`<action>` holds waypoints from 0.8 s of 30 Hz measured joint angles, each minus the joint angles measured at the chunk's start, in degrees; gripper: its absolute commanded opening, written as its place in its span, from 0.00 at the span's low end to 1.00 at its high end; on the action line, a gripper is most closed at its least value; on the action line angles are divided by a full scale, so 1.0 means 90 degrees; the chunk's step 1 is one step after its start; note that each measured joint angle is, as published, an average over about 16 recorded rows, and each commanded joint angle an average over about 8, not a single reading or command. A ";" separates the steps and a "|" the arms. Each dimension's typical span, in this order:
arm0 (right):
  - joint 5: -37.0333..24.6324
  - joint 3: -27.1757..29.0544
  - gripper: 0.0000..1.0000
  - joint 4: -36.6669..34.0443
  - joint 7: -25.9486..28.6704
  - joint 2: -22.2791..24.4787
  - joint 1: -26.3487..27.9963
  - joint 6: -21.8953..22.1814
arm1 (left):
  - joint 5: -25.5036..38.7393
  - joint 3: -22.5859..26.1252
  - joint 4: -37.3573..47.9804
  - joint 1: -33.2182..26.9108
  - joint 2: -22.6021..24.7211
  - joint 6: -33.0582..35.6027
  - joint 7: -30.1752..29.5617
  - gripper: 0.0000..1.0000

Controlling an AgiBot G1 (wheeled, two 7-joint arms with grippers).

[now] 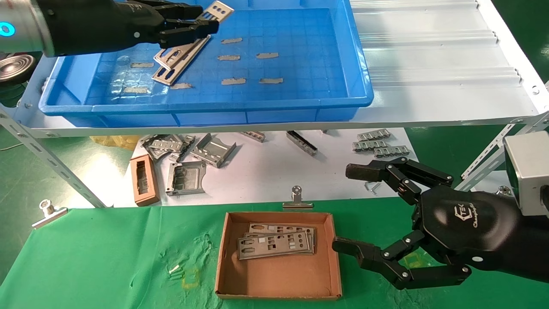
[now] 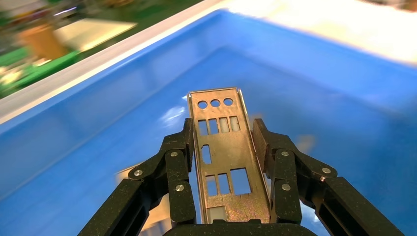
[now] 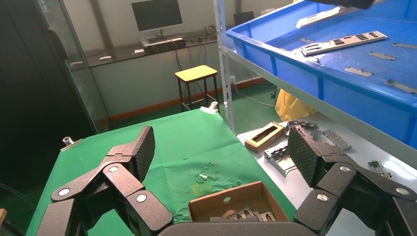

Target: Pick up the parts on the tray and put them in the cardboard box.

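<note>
My left gripper [image 1: 201, 19] is shut on one silver plate [image 1: 216, 10] and holds it tilted above the far left of the blue tray [image 1: 206, 105]. In the left wrist view the plate [image 2: 223, 147] runs lengthwise between the fingers [image 2: 179, 162]. One more plate lies on the tray floor just below it. The cardboard box [image 1: 223, 253] sits on the green cloth and holds a few stacked plates [image 1: 276, 242]. My right gripper [image 1: 349, 209] is open and empty beside the box's right wall; the box [image 3: 231, 201] shows in its wrist view.
Several grey tape strips [image 1: 233, 40] lie on the tray floor. Under the shelf are folded metal brackets [image 1: 206, 150] and a brown frame block [image 1: 143, 179]. Binder clips [image 1: 297, 198] [image 1: 48, 211] hold the green cloth's far edge.
</note>
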 measured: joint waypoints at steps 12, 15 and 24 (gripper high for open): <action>0.0000 0.0000 1.00 0.0000 0.0000 0.0000 0.0000 0.0000 | -0.0562 0.0065 -0.1155 0.0292 -0.0654 0.1834 0.0355 0.00; 0.0000 0.0000 1.00 0.0000 0.0000 0.0000 0.0000 0.0000 | -0.0950 0.0278 -0.1983 0.0596 -0.0932 0.1997 0.0271 0.00; 0.0000 0.0000 1.00 0.0000 0.0000 0.0000 0.0000 0.0000 | -0.2345 0.1391 -0.4716 0.1691 -0.1849 0.1953 -0.0112 0.00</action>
